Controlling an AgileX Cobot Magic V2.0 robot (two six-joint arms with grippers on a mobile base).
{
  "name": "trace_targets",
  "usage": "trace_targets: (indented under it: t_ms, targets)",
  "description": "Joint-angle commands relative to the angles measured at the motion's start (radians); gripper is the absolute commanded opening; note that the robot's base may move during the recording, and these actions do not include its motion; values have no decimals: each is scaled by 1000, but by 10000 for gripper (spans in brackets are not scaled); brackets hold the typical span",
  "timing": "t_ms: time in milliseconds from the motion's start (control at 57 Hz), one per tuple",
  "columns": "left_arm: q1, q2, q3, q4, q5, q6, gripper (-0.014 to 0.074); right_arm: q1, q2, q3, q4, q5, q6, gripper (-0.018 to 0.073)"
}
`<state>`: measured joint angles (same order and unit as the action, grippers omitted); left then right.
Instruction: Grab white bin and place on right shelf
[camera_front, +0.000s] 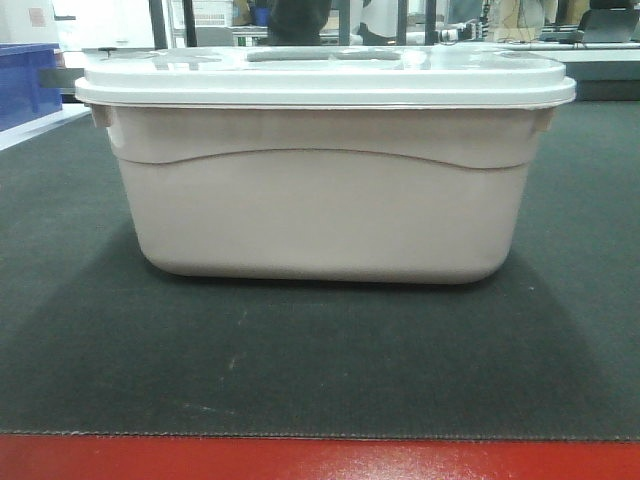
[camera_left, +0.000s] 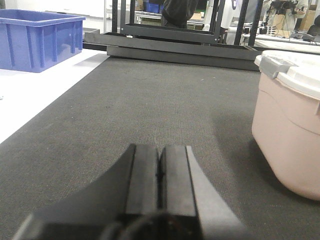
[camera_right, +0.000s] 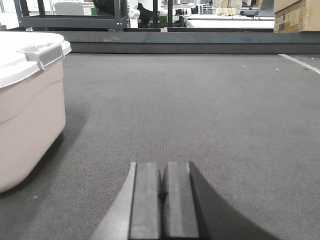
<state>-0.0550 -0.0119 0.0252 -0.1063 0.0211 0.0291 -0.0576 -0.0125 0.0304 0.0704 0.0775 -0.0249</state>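
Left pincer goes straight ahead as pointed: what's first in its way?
The left pincer likely crosses mat to the black frame at its far edge; the white bin sits off to the right.

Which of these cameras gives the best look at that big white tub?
The front-facing view: the white bin shows its whole front and lid. Each wrist view catches only one end, at the frame's edge.

The front-facing view sits low and close, level with the white bin (camera_front: 320, 210), its long side dead centre. The left wrist view skims the dark mat (camera_left: 150, 100) over the left gripper (camera_left: 159, 175) at 6 o'clock, with the bin at 3 o'clock. The right wrist view looks over the right gripper (camera_right: 162, 200), with the bin at 9 o'clock (all three views share bin and mat).
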Motion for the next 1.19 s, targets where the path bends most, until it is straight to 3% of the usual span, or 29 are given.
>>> trace_targets:
  t_ms: [0,386,719,964,1175]
  targets:
    - [-2,-14,11,-7,-86,-9,-119,1,-19,-24,2,-90,-3,74]
    - [-2,-14,11,-7,-86,-9,-119,1,-19,-24,2,-90,-3,74]
    - [-2,-14,11,-18,-102,-9,-119,1,-19,-24,2,-178,-3,74]
    - [-2,-8,-30,-96,-228,-9,-118,1,-19,-68,34,-313,-3,74]
    - [-4,45,-291,-19,6,-9,-97,1,9,-269,37,-229,-3,74]
